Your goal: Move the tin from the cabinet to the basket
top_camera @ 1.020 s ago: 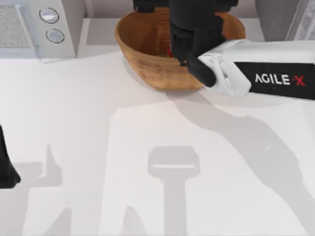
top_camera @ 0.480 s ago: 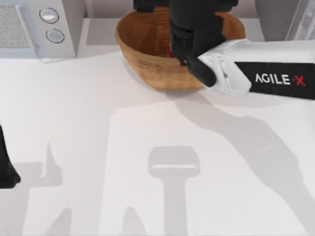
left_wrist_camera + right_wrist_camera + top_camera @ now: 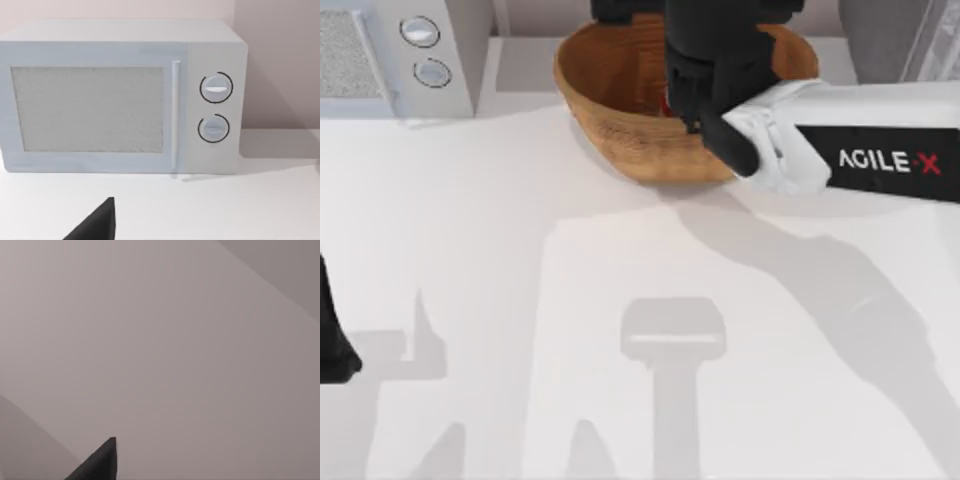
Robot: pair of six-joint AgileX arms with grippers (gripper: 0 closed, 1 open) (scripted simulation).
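Right arm barely shifted; right end effector over basket — tin beneath.

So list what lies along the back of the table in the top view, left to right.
White microwave → basket, with the right arm's tool over its right half → grey cabinet.

I see warm brown woven basket, sliver of red tin inside. My right arm white with black band, white and red lettering. White microwave, speckled grey door. Table white.
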